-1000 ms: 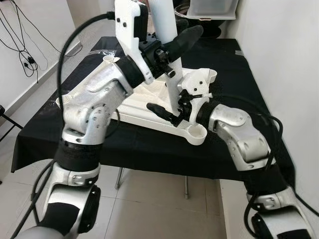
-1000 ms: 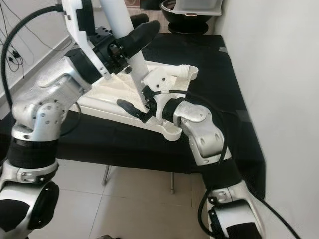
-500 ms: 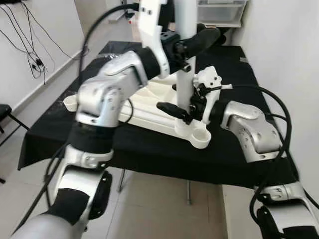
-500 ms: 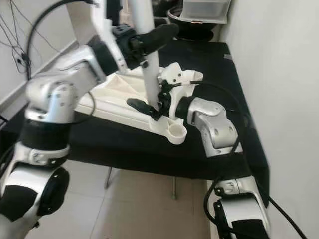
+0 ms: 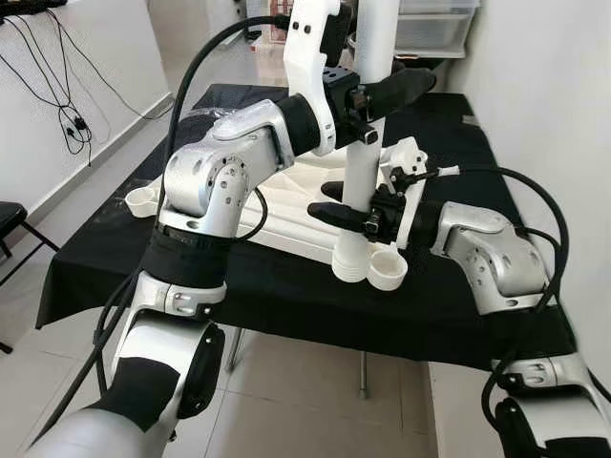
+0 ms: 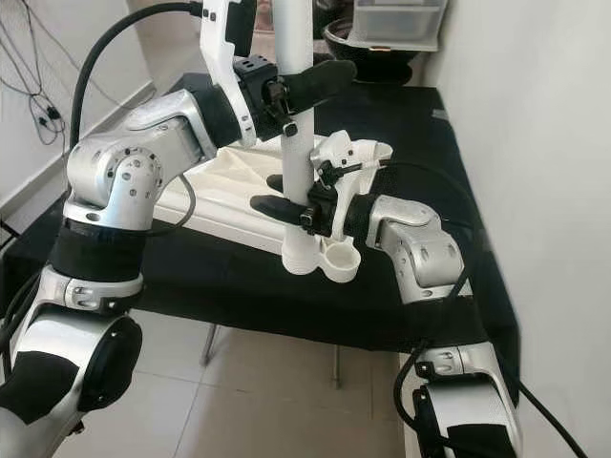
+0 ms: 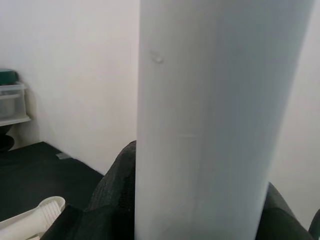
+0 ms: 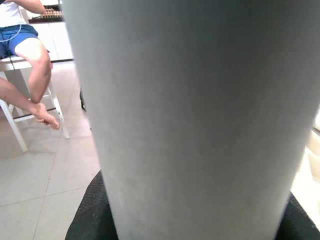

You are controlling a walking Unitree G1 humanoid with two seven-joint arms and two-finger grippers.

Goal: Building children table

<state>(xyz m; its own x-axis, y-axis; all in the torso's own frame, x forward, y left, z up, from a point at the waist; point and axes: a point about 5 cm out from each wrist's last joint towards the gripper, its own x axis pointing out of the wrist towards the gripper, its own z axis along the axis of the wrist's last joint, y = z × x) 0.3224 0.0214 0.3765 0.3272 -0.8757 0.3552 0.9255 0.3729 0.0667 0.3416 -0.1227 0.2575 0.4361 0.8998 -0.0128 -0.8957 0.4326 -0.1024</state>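
White plastic makes up the whole job here: an upturned children's tabletop (image 5: 286,196) lies on a table (image 5: 115,248) draped in black cloth, and a white leg tube (image 5: 361,143) stands upright over the tabletop's near right corner. At the tabletop's far left corner a round socket (image 5: 143,198) faces up. The left hand (image 5: 368,100) is clenched on the leg tube high up, one black finger (image 5: 401,86) lying across the tube's front; from the left wrist camera the tube (image 7: 210,125) rises close against the lens with dark finger pads (image 7: 112,195) pressed to either side. Lower down, the right hand (image 5: 358,212) grasps the same tube just above its ribbed foot, its fingers (image 5: 329,215) wrapped around it from the right; the right wrist camera has the tube (image 8: 200,125) pressed close, a black pad (image 8: 95,215) beneath it. The foot of the tube sits at the near edge of the table, touching and just left of the open corner socket (image 5: 387,272); whether it is seated in anything cannot be told. Another socket (image 5: 406,157) juts up behind the right hand. At the far edge of the table stand a dark bowl and a clear storage box (image 5: 434,29). Past the tube, the right wrist camera catches a seated person's bare legs (image 8: 30,75) on a white chair over a tiled floor (image 8: 50,170).
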